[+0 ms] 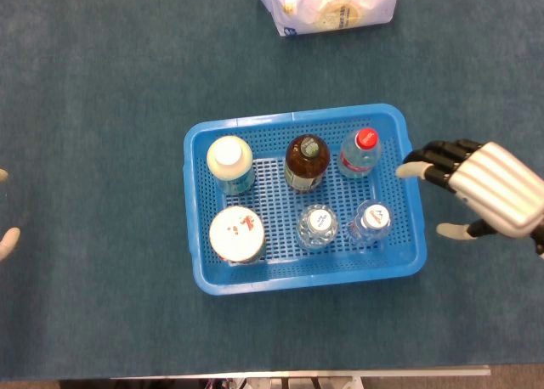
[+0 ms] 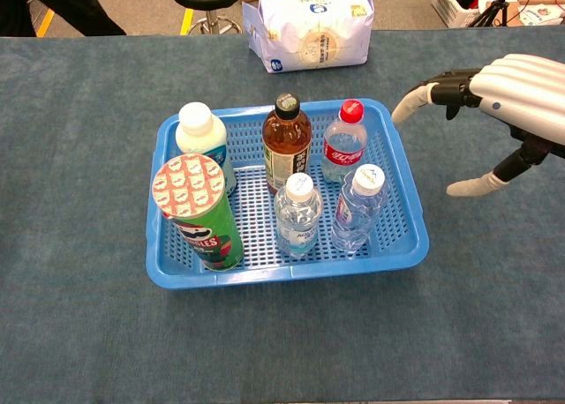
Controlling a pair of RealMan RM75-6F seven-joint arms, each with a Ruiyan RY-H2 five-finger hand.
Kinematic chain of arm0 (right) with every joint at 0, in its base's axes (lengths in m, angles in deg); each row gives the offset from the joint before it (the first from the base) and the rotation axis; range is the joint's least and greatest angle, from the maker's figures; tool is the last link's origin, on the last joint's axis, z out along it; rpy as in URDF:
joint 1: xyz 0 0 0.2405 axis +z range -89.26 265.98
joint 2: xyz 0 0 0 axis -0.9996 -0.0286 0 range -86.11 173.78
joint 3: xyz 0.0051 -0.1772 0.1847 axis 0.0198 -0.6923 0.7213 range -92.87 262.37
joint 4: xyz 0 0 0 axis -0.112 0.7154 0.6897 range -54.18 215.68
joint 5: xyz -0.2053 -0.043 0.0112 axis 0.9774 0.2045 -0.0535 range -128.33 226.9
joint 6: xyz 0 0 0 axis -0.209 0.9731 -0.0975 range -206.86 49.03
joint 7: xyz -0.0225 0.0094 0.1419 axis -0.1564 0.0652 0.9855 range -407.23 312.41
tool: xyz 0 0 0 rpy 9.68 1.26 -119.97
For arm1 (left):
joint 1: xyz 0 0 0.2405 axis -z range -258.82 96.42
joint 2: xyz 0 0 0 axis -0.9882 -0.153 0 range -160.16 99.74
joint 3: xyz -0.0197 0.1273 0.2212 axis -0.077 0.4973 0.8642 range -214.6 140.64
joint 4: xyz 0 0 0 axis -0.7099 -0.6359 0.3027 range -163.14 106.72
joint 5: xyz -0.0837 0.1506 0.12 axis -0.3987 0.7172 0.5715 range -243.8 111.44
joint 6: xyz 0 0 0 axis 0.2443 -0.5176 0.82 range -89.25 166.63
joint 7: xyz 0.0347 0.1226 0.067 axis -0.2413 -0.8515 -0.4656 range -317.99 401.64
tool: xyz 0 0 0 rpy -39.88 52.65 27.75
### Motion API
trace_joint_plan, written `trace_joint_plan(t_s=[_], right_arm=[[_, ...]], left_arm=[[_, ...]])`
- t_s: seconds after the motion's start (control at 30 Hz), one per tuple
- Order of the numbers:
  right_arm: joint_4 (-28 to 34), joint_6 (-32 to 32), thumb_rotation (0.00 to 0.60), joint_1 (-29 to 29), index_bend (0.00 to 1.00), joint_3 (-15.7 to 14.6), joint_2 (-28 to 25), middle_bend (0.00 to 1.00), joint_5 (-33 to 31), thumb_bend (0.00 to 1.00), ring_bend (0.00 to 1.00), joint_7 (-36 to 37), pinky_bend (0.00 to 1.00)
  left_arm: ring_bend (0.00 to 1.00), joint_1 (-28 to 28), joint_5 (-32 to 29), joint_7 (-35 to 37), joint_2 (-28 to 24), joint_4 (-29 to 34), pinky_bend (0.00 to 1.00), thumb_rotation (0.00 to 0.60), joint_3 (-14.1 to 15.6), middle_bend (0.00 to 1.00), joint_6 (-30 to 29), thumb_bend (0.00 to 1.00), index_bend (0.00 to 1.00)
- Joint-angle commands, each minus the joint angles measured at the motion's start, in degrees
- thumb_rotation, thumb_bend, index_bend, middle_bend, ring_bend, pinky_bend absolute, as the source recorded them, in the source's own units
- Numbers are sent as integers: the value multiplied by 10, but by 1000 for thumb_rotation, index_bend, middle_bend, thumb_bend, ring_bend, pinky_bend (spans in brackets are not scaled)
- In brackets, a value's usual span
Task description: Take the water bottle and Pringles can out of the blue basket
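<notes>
Right hand [image 1: 484,194]: fingers spread, empty, just right of the blue perforated plastic basket [image 1: 412,164].
Left hand [image 1: 7,236]: head view only — pale fingertips at the left edge; cannot tell its state.
Clear water bottle with white cap [image 2: 357,206]: upright, near-right in basket.
Green Pringles can with patterned foil lid [image 2: 197,212]: upright, near-left corner — label readable in chest view only.

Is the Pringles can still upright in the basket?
Yes. The Pringles can stands upright in the blue basket's front-left corner, lid on top.
</notes>
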Motion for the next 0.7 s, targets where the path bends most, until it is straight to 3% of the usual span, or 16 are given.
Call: trace_joint_plan(t_s=[0.03,0.7], right_arm=[[-12,9,600,16,267,1,11,295,8,0,239,13,398],[-50,48,600,96,267,-15,52,310,32,0,239,66,414]], left_arm=[[182,-3,-2,2,-1,0,342,600,0,259,-3,184,284],[182,-8,-5,8,-1,-4,348,600,-1,259,-3,184,284]])
